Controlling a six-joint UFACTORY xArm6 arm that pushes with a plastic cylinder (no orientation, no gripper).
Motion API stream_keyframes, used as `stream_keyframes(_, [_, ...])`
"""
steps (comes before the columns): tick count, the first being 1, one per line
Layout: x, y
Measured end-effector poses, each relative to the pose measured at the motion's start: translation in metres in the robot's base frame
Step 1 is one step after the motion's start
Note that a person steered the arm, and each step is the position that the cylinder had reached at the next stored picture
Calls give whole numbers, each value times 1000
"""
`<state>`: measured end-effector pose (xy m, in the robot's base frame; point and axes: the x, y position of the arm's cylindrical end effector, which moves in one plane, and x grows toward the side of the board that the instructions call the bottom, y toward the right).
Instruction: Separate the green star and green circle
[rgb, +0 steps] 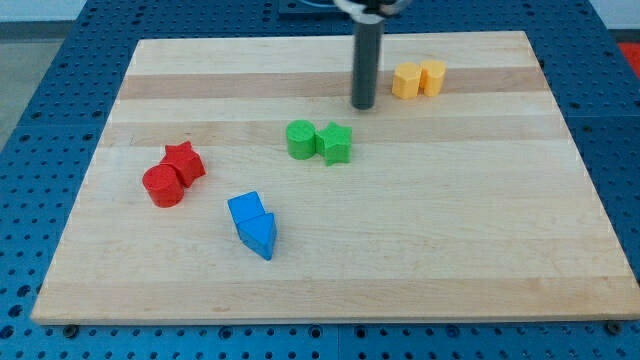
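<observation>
A lab or robotics test bench: a pale wooden tabletop (480, 250) rests on a blue perforated metal base (30, 120) with regular mounting holes.

Yellow blocks (419, 79) crowd my tip (363, 105) rightward.

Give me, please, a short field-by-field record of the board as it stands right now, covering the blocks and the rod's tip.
surface: wooden board
green pair: green circle touching green star, star on the view's right
my tip: above and right of the green star, apart from it
red pair: red star against red circle
blue pair: two blue blocks together
yellow pair: two yellow blocks side by side
task state: greens not yet separated
</observation>
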<state>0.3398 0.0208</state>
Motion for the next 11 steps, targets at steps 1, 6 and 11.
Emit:
stream_keyframes(1, [17, -27])
stream_keyframes(6, [72, -122])
stream_keyframes(11, [72, 105])
